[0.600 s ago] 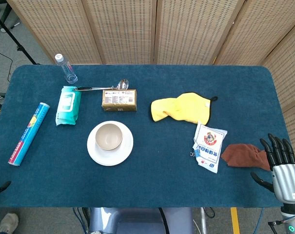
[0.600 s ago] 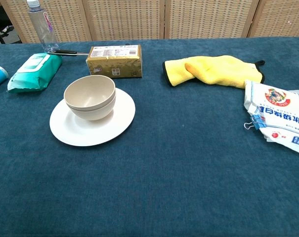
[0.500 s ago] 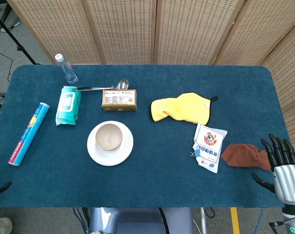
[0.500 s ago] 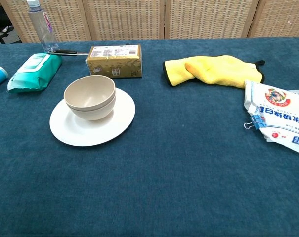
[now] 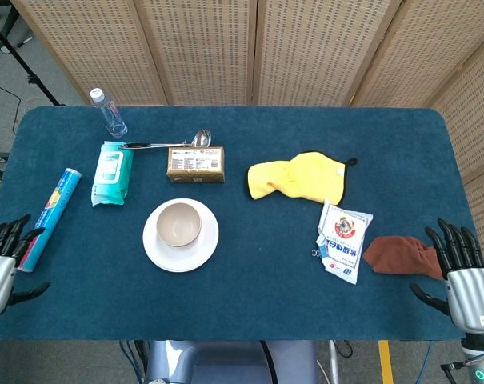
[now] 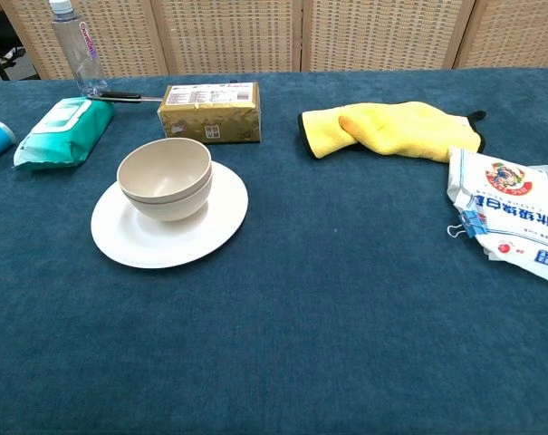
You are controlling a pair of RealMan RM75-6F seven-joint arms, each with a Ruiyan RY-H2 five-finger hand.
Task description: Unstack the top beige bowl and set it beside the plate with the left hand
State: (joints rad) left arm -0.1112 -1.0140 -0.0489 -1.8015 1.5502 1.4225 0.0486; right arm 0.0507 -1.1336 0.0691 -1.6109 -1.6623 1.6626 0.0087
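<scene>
Woven cane screens stand behind a table [image 5: 250, 280] covered in dark blue cloth. Left of centre on it sits a white plate [image 5: 181, 235], and on the plate two beige bowls are nested; the top beige bowl [image 6: 165, 169] sits squarely in the lower one, rim up. At about 12 o'clock from the plate lies a gold box [image 5: 195, 164], with a ladle [image 5: 166, 144] just behind it. At 10 o'clock from the plate is a teal pack of wipes [image 5: 111, 172], and beyond that a clear water bottle [image 5: 108, 113] stands upright. A blue roll [image 5: 48, 218] lies toward 9 o'clock, near the table's left edge. At 2 o'clock from the plate a yellow cloth [image 5: 299, 178] is bunched, and round at 3 o'clock lie a white packet [image 5: 343, 240] and, just beside it, a brown rag [image 5: 402, 257]. The left hand [image 5: 2, 264] hovers at the front left corner, at 8 o'clock and well apart from the bowls, fingers spread and holding nothing. The right hand [image 5: 463, 276] is at the front right corner, fingers likewise apart, fingertips near the rag.
</scene>
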